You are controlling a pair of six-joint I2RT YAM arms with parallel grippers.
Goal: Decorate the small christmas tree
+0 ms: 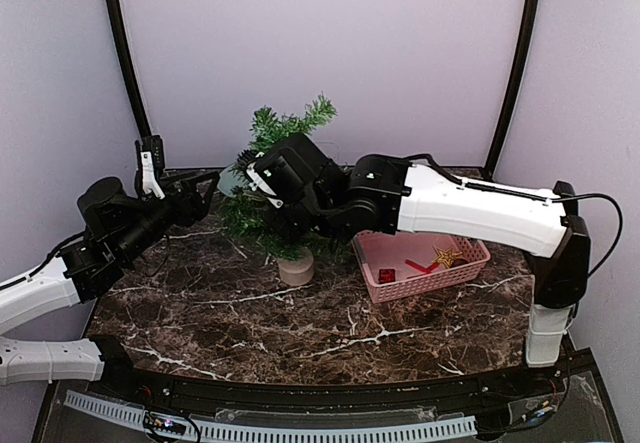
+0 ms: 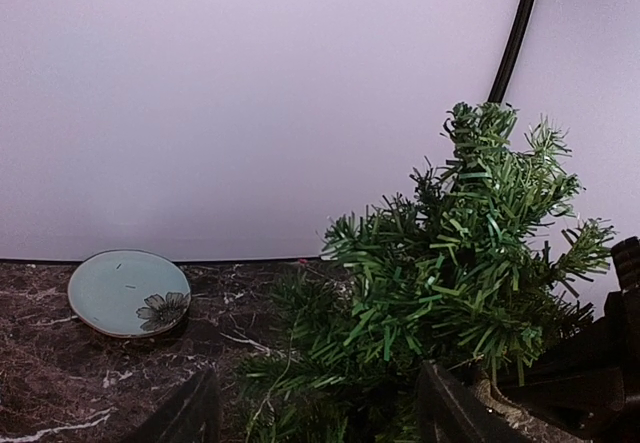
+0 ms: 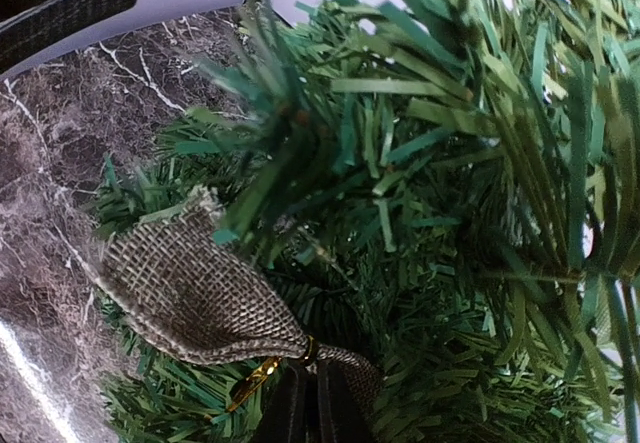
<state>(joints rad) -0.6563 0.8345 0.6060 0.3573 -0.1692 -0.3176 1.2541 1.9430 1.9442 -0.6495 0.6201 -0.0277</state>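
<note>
The small christmas tree stands mid-table on a tan base. My right gripper reaches into its left branches. In the right wrist view it is shut on the knot of a burlap bow with a gold tie, pressed among the green needles. My left gripper hovers just left of the tree, open and holding nothing. In the left wrist view its dark fingers stand wide apart, and the tree fills the space beyond them.
A pink basket right of the tree holds red pieces and a gold star. A pale teal plate with a flower print lies on the marble near the back wall. Black frame posts rise at both back corners.
</note>
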